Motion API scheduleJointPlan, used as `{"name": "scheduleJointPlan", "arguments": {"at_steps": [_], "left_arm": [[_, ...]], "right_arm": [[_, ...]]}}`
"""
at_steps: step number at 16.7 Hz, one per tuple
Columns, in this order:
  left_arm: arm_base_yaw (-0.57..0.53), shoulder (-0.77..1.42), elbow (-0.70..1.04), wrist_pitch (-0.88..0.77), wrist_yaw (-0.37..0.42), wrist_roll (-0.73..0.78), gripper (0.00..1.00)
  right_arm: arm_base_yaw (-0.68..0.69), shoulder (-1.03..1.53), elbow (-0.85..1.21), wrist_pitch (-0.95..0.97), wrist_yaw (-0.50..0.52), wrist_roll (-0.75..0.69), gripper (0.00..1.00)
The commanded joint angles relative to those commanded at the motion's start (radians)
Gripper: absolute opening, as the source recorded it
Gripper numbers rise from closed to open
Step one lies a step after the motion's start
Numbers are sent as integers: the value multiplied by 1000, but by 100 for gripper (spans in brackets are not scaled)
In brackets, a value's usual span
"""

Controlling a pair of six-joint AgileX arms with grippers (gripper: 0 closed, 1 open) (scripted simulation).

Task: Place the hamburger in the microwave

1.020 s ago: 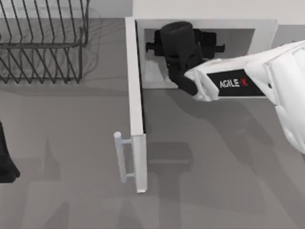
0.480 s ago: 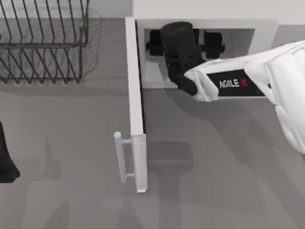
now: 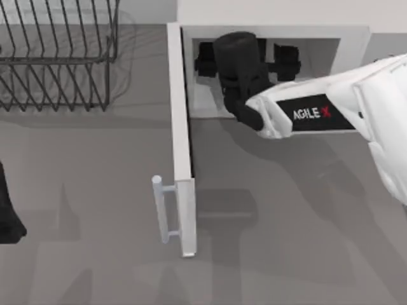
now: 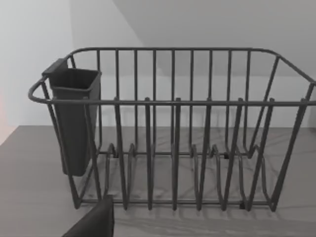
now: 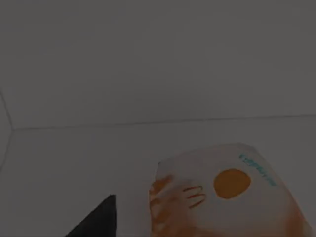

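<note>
The right tool (image 3: 245, 54) reaches into the microwave (image 3: 273, 19) at the top view's twelve o'clock, its fingers spread wide apart and gripping nothing. The hamburger (image 5: 222, 197) lies on the pale cavity floor, just below the tool. The door (image 3: 181, 140) stands swung open toward seven o'clock. The left tool (image 3: 7, 210) sits parked at nine o'clock, facing the wire rack (image 4: 173, 128); I cannot tell how its fingers stand.
</note>
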Motion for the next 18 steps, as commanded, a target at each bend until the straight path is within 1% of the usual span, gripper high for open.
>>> {"name": "scheduleJointPlan", "arguments": {"at_steps": [3,9,12,15,18], "left_arm": [[0,0,0,0,0,0,100],[0,0,0,0,0,0,100],[0,0,0,0,0,0,100],[0,0,0,0,0,0,100],[0,0,0,0,0,0,100]], "right_arm": [[50,-71,-129,44,41,28,100],[188,-269,-561,161,161,110,100],[248,-359,-725,218,217,148,100],[280,-409,-795,251,248,169,100],[281,-411,-798,252,250,170,100]]}}
